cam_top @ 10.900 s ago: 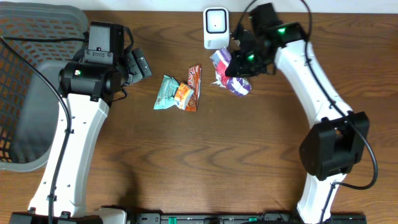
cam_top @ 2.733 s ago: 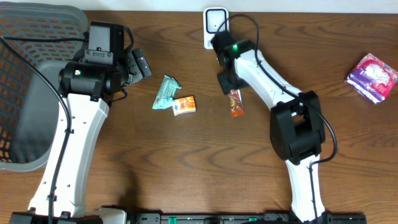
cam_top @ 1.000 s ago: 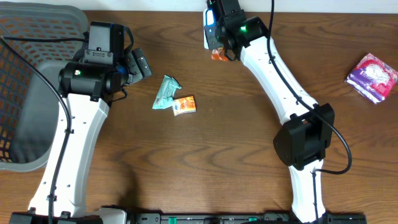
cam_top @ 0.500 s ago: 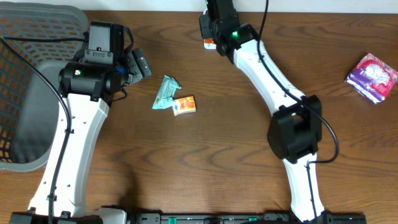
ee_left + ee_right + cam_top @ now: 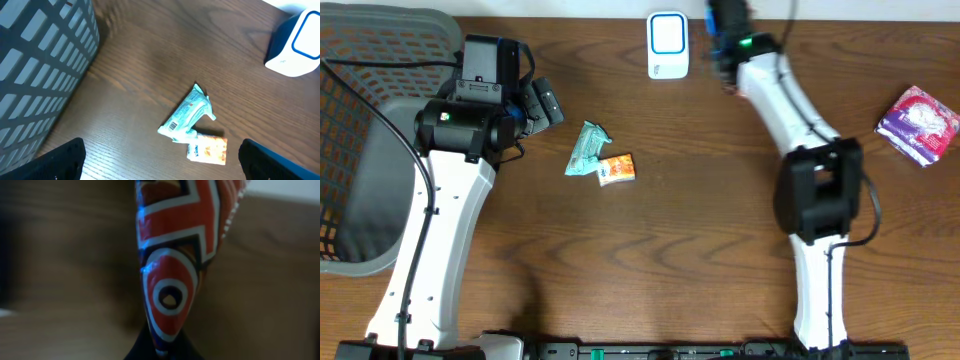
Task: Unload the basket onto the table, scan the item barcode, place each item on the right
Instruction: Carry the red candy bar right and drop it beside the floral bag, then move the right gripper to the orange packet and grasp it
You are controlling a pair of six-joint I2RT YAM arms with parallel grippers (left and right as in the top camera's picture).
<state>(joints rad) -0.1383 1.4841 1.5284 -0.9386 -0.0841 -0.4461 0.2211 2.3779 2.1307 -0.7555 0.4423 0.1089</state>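
Currently the right gripper (image 5: 722,30) is closed on a red, white and black snack packet (image 5: 172,255), pinching it by its lower end so that the rest of the wrapper stands free above the jaws. In the overhead view the gripper sits at the far edge of the table (image 5: 720,260), just beside the scanner (image 5: 668,42) on its right, not in front of its face. The packet itself is too blurred there to locate precisely.

Probable faults from this state:

1. No read. The right wrist view shows only printed pattern; no barcode is visible on that side. If the code faces away from the scanner, or the packet passes beside the window instead of across it, the scan is likely to fail.
2. Slip or swing. The grip covers only 1 narrow end of a slick wrapper. A fast wrist move could let the packet pivot, fold or drop out.
3. Collision. The gripper is close to the scanner; a sideways correction could knock or turn the unit.

The left gripper (image 5: 160,162) hangs with its jaws wide apart and empty, near the basket (image 5: 380,60), above the teal packet (image 5: 189,112) and the orange packet (image 5: 207,150), which touch each other. The purple packet (image 5: 918,122) lies well apart at the right edge.
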